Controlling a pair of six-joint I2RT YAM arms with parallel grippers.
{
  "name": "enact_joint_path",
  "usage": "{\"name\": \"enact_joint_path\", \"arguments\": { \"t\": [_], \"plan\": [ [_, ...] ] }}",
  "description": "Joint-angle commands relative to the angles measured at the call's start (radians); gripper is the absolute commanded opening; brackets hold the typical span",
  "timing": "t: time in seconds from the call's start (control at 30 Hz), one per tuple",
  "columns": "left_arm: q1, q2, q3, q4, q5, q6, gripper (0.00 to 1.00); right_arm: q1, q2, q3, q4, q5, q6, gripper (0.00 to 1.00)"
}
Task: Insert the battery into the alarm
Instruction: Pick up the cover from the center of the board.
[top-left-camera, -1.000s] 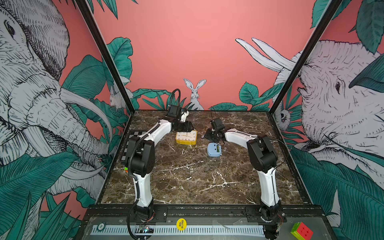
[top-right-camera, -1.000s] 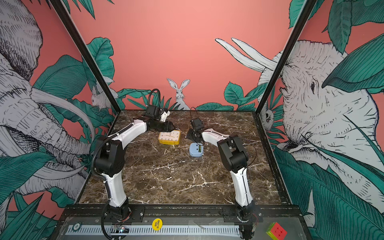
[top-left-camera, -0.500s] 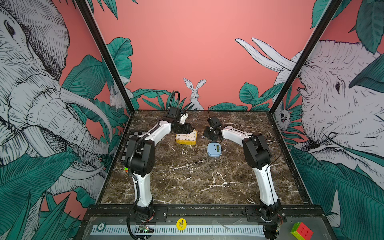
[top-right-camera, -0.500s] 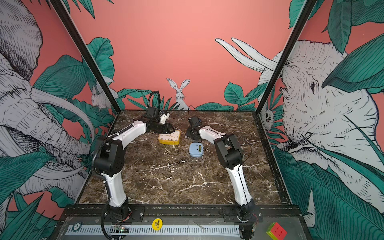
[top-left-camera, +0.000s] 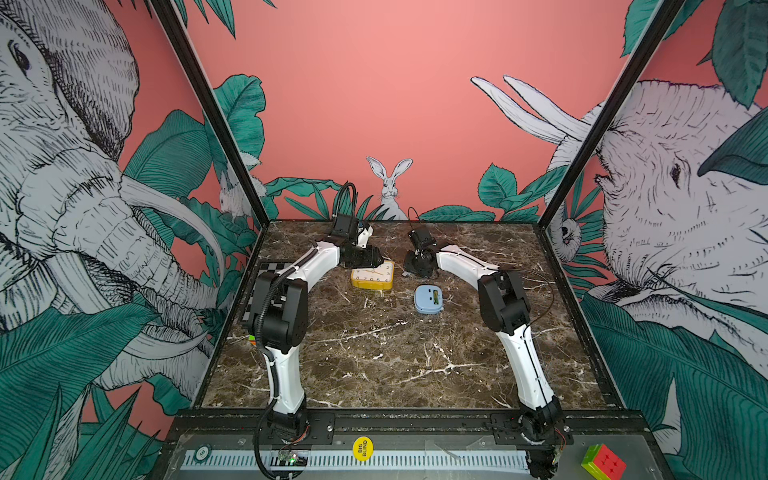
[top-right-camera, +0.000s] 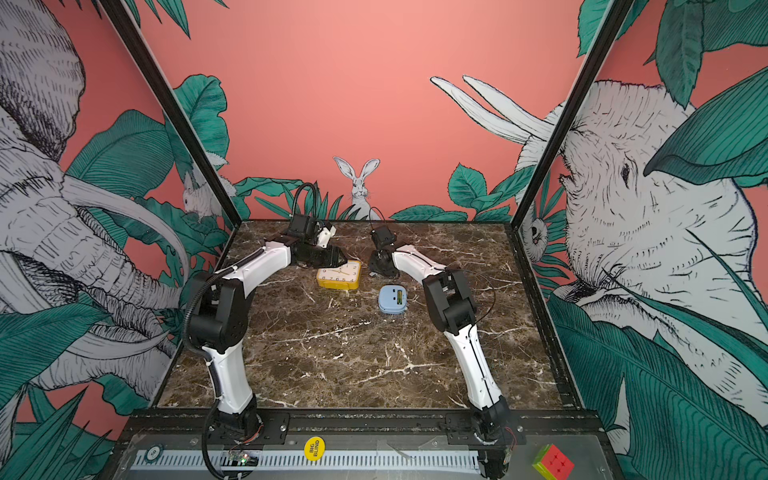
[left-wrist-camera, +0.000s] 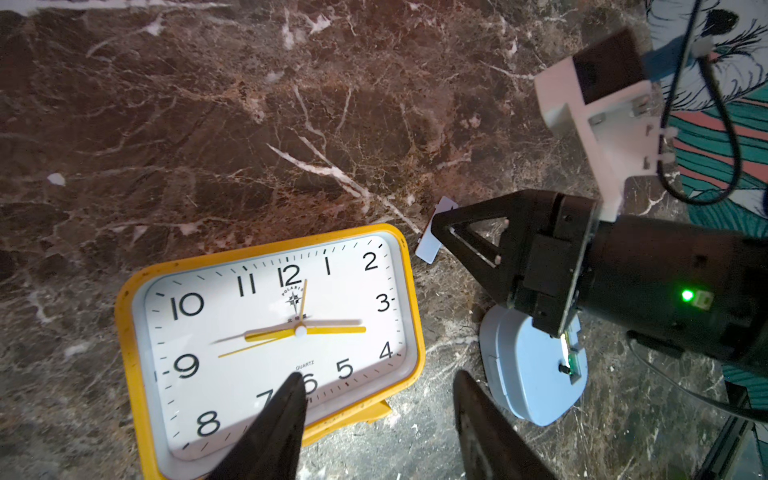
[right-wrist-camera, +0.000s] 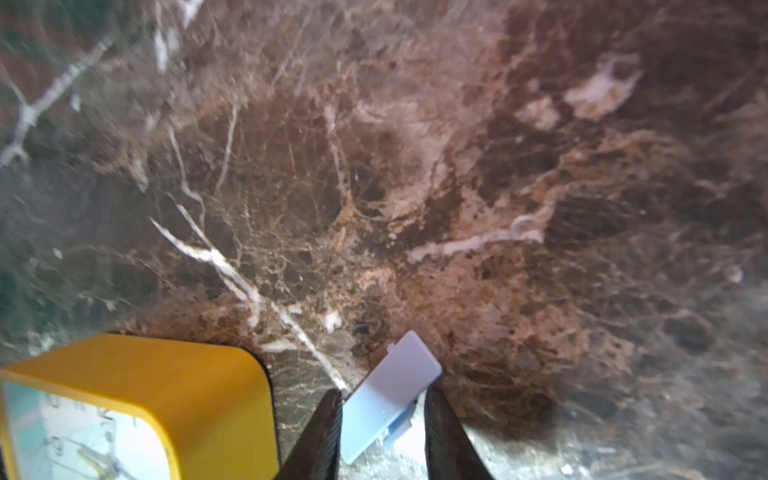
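Observation:
The light-blue alarm lies back up on the marble. Its open compartment shows a green and yellow part; I cannot tell whether this is the battery. The alarm's small pale-blue cover lies tilted on the marble behind the alarm. My right gripper is low over the cover, and its fingers are still open around the cover. My left gripper hangs open over the lower edge of the yellow clock, holding nothing.
A yellow clock lies face up to the left of the cover, close to both grippers. A checkered board lies at the left edge under the left arm. Printed walls enclose the table.
My right gripper has moved from beside the alarm back and left down to the cover, and its jaws have narrowed around it. The left arm has sunk slightly.

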Motion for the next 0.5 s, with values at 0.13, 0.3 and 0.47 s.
{"name": "enact_joint_path", "arguments": {
  "t": [0.13, 0.3, 0.47],
  "plan": [
    [0.015, -0.021, -0.023, 0.000, 0.013, -0.014, 0.59, 0.007, 0.108, 0.182, -0.192, -0.004, -0.147, 0.28],
    [0.018, -0.022, -0.026, 0.000, 0.013, -0.015, 0.59, 0.004, 0.166, 0.276, -0.251, -0.050, -0.259, 0.25],
    [0.020, -0.021, -0.024, -0.003, 0.014, -0.015, 0.59, 0.000, 0.172, 0.317, -0.278, -0.038, -0.304, 0.34]
  ]
}}
